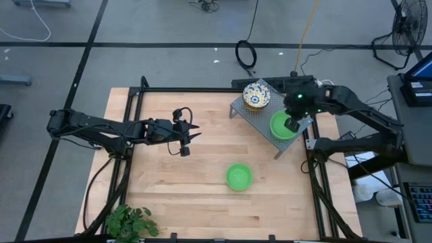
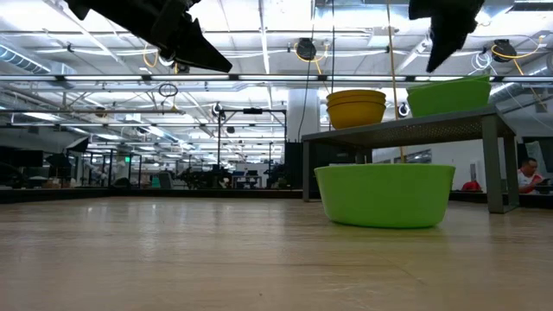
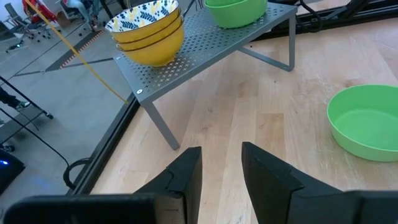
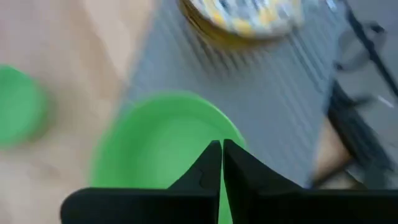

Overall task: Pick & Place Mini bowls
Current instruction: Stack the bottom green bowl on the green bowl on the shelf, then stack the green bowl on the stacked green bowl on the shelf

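Bowls on and beside the grey rack (image 1: 260, 111).
We see our right gripper (image 1: 291, 125) pinched closed above the green bowl (image 1: 282, 126) on the rack, beside the stacked yellow bowls (image 1: 256, 95). Another green bowl (image 1: 238, 177) sits near the rack on the table (image 1: 169, 196). Our left gripper (image 1: 191, 136) waits well apart, fingers slightly apart, empty.

place: robotics lab or workshop hall | evidence: wooden worktop (image 1: 169, 182) on black frame; ceiling pipes (image 2: 259, 78); floor fan (image 1: 407, 30); floor cables (image 1: 246, 52)

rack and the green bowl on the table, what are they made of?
Rack: looks like grey sheet metal, matte, perforated with small holes, thin bent legs. Green bowl on the table: probably plastic or melamine; uniform bright colour, smooth, soft sheen. Can't confirm either.
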{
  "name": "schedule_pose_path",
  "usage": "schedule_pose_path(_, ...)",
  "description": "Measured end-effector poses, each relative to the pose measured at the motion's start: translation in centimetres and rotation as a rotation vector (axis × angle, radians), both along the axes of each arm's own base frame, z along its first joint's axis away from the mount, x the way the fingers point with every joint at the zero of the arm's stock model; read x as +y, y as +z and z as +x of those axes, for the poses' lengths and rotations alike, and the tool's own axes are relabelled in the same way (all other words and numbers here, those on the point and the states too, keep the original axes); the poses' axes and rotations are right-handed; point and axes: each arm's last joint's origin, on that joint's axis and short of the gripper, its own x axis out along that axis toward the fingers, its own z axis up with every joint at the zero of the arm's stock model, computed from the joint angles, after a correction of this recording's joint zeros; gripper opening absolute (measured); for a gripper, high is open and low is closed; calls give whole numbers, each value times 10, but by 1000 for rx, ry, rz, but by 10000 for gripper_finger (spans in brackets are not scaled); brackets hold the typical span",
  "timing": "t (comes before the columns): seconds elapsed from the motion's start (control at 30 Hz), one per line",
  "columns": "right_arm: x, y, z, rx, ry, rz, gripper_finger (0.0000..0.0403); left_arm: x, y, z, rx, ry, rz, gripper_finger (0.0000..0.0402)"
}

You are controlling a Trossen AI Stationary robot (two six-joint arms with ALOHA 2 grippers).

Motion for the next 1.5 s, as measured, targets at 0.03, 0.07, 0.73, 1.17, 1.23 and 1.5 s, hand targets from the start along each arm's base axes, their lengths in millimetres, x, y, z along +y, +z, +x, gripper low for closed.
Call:
schedule_pose_path(0.03,0,-3,2,56,-19,-16,2,0,0,0,0,0,0,118)
schedule_pose_path(0.07,0,-7,3,109,-31,-19,1,0,0,0,1,0,0,118)
schedule_pose_path(0.73,-11,-43,42,364,-125,44,0,0,-1,0,5,2,-2,118)
schedule_pose_path(1.17,-8,-51,39,288,-136,52,0,0,0,0,5,1,-3,118)
schedule_pose_path(1.23,-6,-47,37,258,-129,41,0,0,-1,0,5,1,-2,118)
schedule_pose_path(1.5,11,-25,47,-31,-35,-56,0,0,0,0,5,1,-3,118)
